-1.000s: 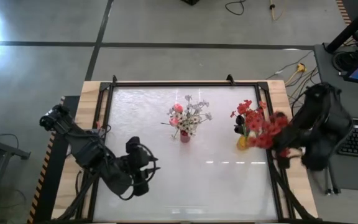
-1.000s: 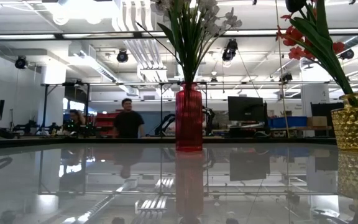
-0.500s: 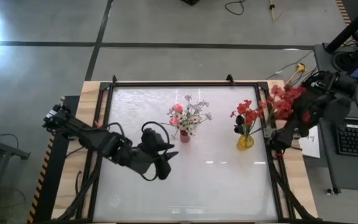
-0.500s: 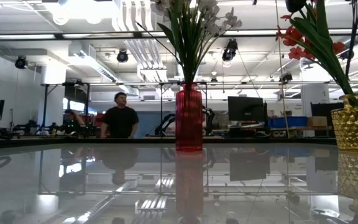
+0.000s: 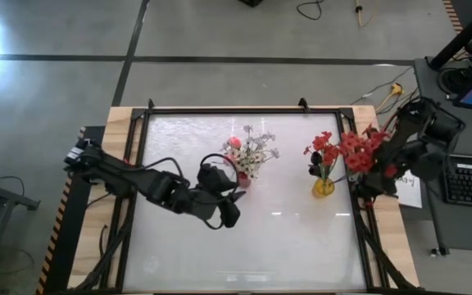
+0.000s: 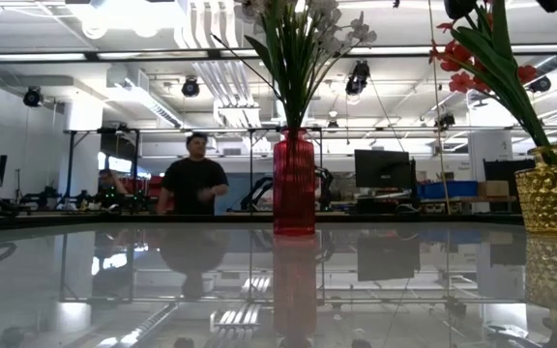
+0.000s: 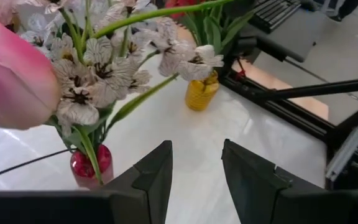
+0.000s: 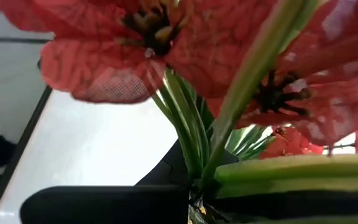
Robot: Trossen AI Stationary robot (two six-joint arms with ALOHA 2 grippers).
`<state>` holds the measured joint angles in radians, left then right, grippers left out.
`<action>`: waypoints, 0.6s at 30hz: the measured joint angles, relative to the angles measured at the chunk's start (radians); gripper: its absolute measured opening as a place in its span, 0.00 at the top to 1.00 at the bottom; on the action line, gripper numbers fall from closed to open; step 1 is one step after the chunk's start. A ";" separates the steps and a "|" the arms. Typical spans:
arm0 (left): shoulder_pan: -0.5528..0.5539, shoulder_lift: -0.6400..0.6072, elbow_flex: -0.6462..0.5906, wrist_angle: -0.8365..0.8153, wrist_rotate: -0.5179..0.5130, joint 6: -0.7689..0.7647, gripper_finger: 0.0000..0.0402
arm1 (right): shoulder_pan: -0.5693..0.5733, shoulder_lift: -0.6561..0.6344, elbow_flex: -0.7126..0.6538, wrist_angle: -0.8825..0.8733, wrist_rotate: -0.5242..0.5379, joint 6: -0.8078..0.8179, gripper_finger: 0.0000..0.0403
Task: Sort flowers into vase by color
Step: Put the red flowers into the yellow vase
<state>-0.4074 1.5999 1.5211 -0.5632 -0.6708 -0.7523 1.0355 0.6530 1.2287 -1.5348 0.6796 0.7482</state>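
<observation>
Clamped on a bunch of red flowers [image 5: 359,150], the right gripper [image 5: 381,164] hovers at the table's right edge, just beside the yellow vase [image 5: 323,187], with the blooms spread above and to the right of that vase. Its own wrist view shows the fingers [image 8: 104,202] pressed together around green stems [image 8: 185,134], with red petals filling most of the picture. More red flowers [image 5: 321,148] already stand in the yellow vase, which sits right of centre on the white table [image 5: 285,246]. At the table's middle stands a red vase [image 5: 243,178] holding sprays of small white blossoms [image 5: 256,152] and two pink rosebuds [image 5: 234,142]. The left gripper [image 5: 226,211] reaches in from the left side and sits just in front of and to the left of the red vase, its fingers [image 7: 154,177] apart and holding nothing; its wrist view looks past them at the red vase [image 7: 91,163], the white blossoms [image 7: 98,68], a pink rosebud [image 7: 14,78] close up, and the yellow vase [image 7: 202,93] farther off. From table height, the red vase [image 6: 293,184] rises at centre and the yellow vase [image 6: 552,188] at the right edge. Beyond the table, a person [image 6: 193,179] in a dark shirt stands in the workshop behind.
</observation>
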 joint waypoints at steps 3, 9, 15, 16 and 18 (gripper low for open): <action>0.012 0.012 0.000 0.019 0.008 0.010 0.68 | 0.000 0.011 -0.026 0.000 0.018 0.064 0.97; 0.022 0.010 0.008 0.048 0.009 0.042 0.68 | 0.000 0.017 -0.106 0.000 0.030 0.233 0.97; 0.022 0.005 0.073 0.041 0.009 0.108 0.68 | 0.000 0.025 -0.164 0.000 -0.021 0.327 0.92; 0.022 0.005 0.086 0.039 0.010 0.123 0.68 | 0.000 0.025 -0.166 0.000 -0.028 0.339 0.89; 0.022 0.005 0.115 0.040 0.016 0.154 0.68 | 0.000 0.025 -0.159 -0.002 -0.030 0.354 0.82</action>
<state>-0.3859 1.6054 1.6356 -0.5235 -0.6543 -0.5981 1.0356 0.6781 1.0695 -1.5367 0.6496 1.1019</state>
